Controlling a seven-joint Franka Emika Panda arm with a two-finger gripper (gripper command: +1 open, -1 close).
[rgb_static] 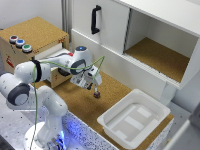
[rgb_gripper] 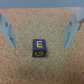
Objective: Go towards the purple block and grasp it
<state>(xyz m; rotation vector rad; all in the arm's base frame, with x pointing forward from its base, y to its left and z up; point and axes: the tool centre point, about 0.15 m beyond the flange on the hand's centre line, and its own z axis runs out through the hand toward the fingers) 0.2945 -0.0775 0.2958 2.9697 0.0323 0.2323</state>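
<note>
The pincer [rgb_gripper: 42,31] hung with its two fingers [rgb_gripper: 8,31] spread apart, gripping nothing. Between them, on the cork worktop [rgb_gripper: 30,15], lay the purple block [rgb_gripper: 39,47], a yellow letter E on its upper face, touching neither finger. In the exterior view the pincer [rgb_static: 95,89] stood just above the block [rgb_static: 97,94]. A white tray [rgb_static: 134,118] sat near, toward the exterior view's right. Three round buttons [rgb_static: 20,43] sat on a wooden box [rgb_static: 37,31] well apart, toward the exterior view's left.
</note>
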